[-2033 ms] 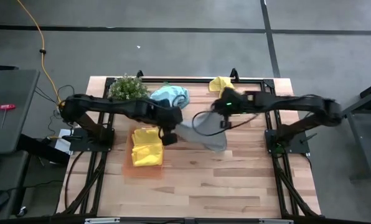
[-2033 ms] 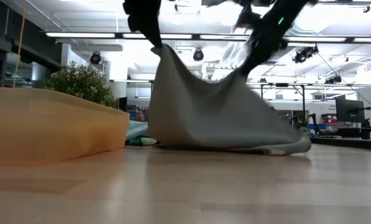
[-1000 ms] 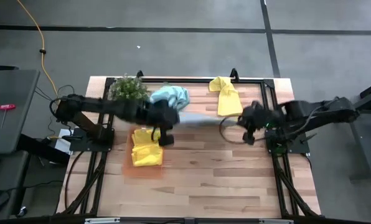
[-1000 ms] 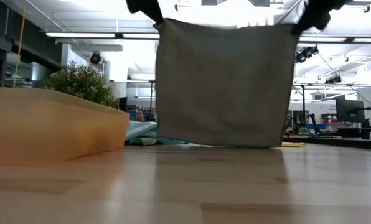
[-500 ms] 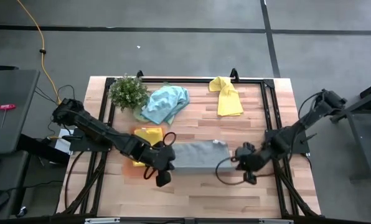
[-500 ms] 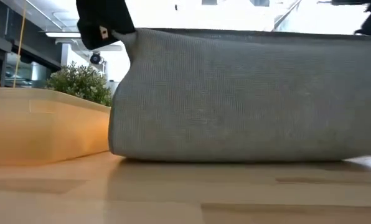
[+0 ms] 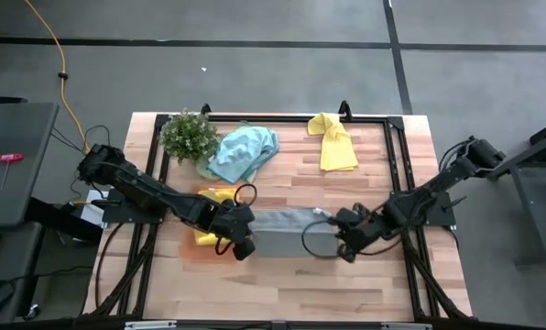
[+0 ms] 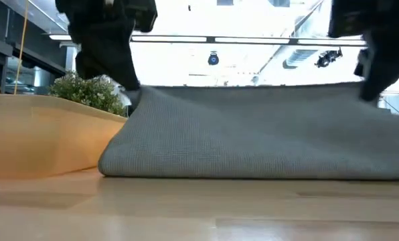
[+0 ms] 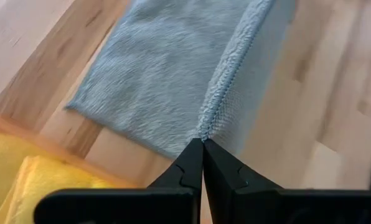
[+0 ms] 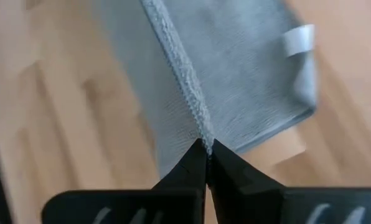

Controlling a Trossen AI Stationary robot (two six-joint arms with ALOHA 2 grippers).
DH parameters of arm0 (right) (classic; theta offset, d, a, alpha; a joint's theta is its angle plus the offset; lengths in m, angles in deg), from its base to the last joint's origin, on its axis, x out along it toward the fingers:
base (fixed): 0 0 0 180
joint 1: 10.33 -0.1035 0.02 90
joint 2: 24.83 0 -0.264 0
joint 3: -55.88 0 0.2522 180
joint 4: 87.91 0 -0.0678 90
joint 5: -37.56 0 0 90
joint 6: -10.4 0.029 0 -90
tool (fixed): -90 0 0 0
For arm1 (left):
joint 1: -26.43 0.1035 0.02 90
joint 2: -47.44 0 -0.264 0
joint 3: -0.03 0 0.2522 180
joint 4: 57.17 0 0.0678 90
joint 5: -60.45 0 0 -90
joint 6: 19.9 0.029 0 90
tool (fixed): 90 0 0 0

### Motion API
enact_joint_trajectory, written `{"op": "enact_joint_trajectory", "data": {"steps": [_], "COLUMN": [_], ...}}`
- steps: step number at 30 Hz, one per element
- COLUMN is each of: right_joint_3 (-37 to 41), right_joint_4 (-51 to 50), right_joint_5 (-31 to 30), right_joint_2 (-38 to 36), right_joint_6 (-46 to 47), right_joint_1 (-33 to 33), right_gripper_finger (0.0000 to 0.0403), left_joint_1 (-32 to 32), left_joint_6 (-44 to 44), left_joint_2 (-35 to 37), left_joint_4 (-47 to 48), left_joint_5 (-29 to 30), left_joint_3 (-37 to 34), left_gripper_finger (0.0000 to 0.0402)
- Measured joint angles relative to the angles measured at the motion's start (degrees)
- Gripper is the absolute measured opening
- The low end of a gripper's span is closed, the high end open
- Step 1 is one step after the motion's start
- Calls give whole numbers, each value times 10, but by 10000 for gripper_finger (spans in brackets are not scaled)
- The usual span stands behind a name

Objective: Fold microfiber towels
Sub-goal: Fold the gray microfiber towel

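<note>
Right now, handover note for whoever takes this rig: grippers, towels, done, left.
Left gripper: shut on the grey towel, pinching its hemmed edge at one end.
Right gripper: shut on the same towel's edge at the other end.
Grey towel: mid-table, lower part lying on the wood, held edge raised above it; the fold is not yet laid down.
Yellow towel: folded, in the orange tray beside the left gripper.
Teal towel: crumpled near the plant, unfolded.
Second yellow towel: loose at the far edge, unfolded.
Left: finish and stow the grey, then the teal and the yellow.
</note>
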Motion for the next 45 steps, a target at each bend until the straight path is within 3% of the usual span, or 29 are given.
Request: {"op": "enact_joint_trajectory", "data": {"steps": [15,20,26,39,45], "right_joint_3": [0,0,0,0,0], "right_joint_4": [0,-5,-14,-13,-13], "right_joint_5": [1,-5,-26,-42,-44], "right_joint_2": [67,74,74,73,73], "right_joint_6": [28,41,61,75,77], "right_joint_1": [86,90,91,90,90], "right_gripper_finger": [0,0,0,0,5], "left_joint_1": [20,45,67,78,81], "left_joint_6": [-32,1,68,75,79], "left_joint_2": [0,0,0,0,0], "left_joint_4": [-6,-6,-7,-2,16], "left_joint_5": [7,21,-10,-10,6], "left_joint_3": [-40,-40,-40,-40,-40], "left_gripper_finger": [0,0,0,1,24]}}
